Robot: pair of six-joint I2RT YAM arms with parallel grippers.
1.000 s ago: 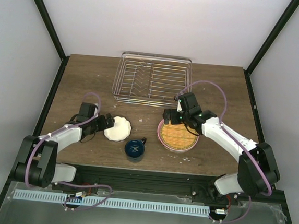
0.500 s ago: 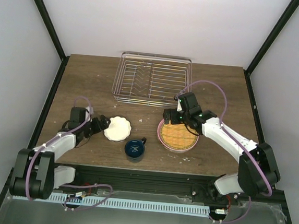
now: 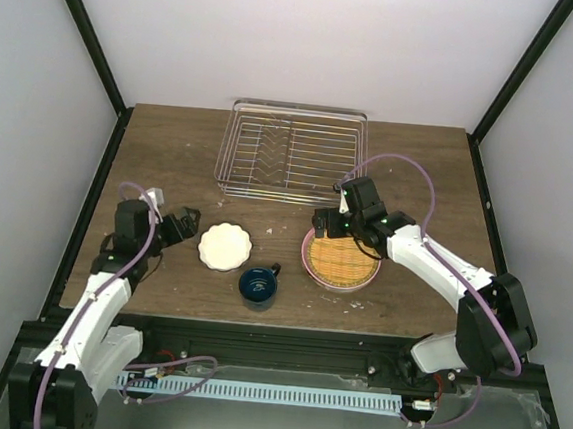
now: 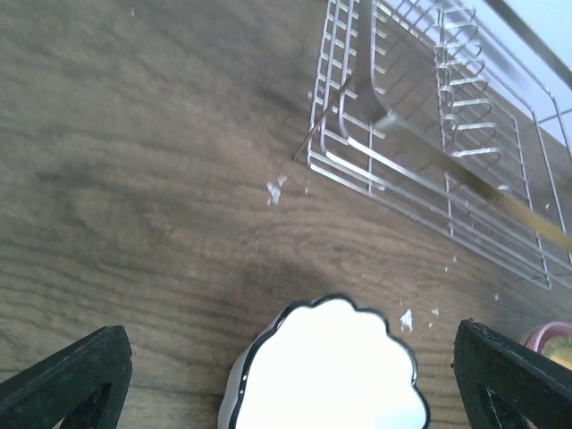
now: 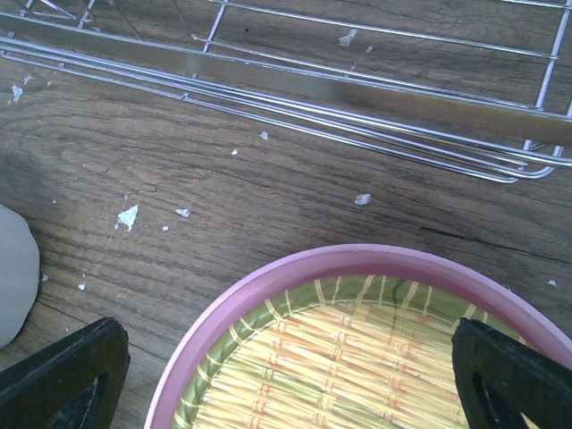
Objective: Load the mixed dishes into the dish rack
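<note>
Overhead first: dish rack at far middle of table; white scalloped bowl, dark blue mug and pink plate carrying yellow-lime plate on the wood nearer the arms. Left gripper spread wide just left of bowl, holding nothing. Right gripper spread wide over pink plate's far-left rim. Left wrist: bowl between fingertips, untouched, rack beyond. Right wrist: plates below, rack bars beyond.

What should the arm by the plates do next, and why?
Probably the right tool should dip a little and close on the far edge of the stack of plates. It hangs open right over that edge, holding nothing. The rack just behind it has no dishes in it.
</note>
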